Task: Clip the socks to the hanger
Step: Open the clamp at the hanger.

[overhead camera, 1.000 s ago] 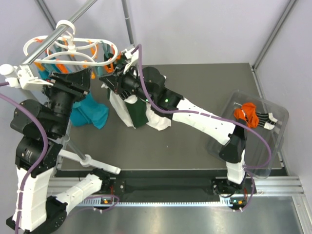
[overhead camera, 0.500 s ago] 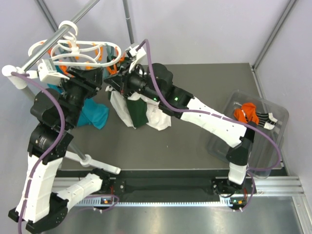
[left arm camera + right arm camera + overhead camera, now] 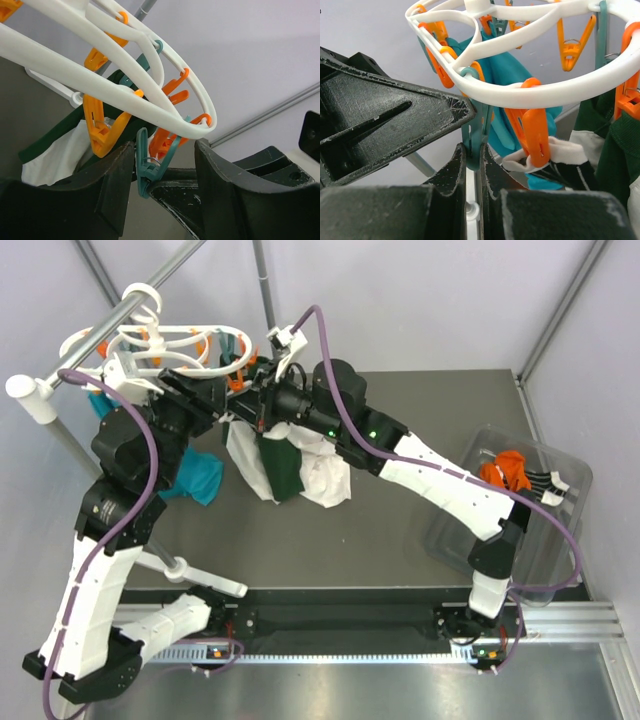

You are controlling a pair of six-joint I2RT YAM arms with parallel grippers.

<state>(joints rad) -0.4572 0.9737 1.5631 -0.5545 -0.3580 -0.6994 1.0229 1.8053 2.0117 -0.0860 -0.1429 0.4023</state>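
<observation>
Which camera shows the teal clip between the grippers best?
The left wrist view: the teal clip shows whole, hanging under the hanger inside the open left gripper. The right wrist view shows it partly hidden, pinched by the right gripper. The top view hides it.

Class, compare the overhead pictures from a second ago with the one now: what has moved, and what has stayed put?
The left gripper has swung down and rightward to the hanger, its jaws open either side of a teal peg. The right gripper has edged right under the hanger and is shut on that peg. The socks in the bin and the hanging cloths stayed as they were.
</observation>
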